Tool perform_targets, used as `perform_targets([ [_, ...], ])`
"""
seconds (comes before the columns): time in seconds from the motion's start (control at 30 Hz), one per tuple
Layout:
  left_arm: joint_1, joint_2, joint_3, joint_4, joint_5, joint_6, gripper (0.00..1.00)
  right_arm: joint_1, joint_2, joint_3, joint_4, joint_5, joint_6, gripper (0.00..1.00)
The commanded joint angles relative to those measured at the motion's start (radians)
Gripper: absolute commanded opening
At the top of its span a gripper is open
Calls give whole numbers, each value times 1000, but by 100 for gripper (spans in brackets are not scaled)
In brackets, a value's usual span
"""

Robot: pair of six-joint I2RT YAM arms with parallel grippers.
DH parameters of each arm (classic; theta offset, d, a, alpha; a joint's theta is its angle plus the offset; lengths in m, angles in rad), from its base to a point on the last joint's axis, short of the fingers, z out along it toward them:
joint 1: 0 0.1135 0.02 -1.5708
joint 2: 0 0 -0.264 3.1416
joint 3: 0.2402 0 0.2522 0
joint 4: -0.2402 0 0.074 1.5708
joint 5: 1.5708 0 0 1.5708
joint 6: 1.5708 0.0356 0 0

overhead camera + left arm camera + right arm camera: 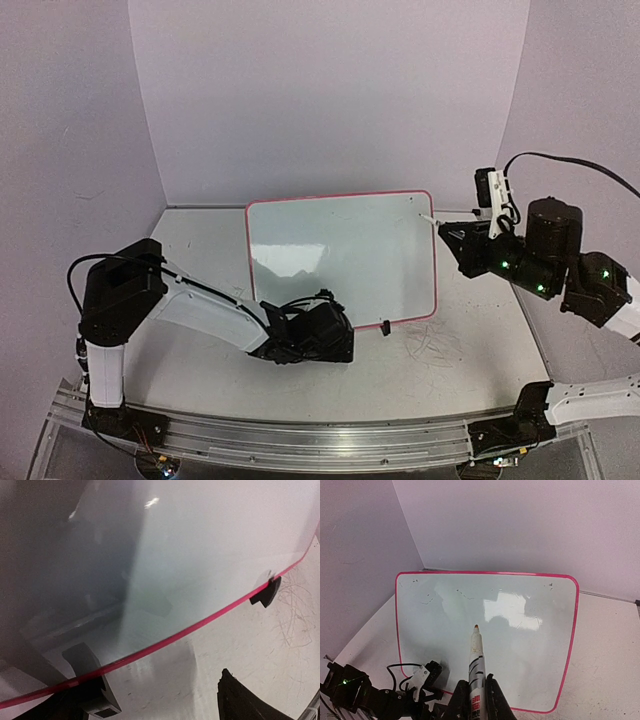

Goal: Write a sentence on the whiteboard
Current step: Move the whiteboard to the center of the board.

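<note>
Two arms share the job: the left gripper [165,700] stands wide open at the near rim of the whiteboard [340,250], propped tilted mid-table [200,240], while the right gripper [476,695], clamped on a marker [475,655], should press its tip lightly and evenly.

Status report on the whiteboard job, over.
Left gripper open at whiteboard, near edge. Right gripper shut on marker, tip by its right edge. No sentence visible. Nothing blocking.
</note>
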Motion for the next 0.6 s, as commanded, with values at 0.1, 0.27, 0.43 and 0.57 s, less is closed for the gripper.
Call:
perform_targets([
  [0.1,-29,132,146,83,70,14,88,1,51,76,32,4,-65,0],
  [0.27,-41,-2,30,78,60,50,90,1,55,58,30,39,-85,0],
  [0.43,-40,-208,-85,14,114,122,93,1,79,49,27,71,-98,0],
  [0.57,-38,-342,-122,-38,157,174,93,0,137,62,27,76,-83,0],
])
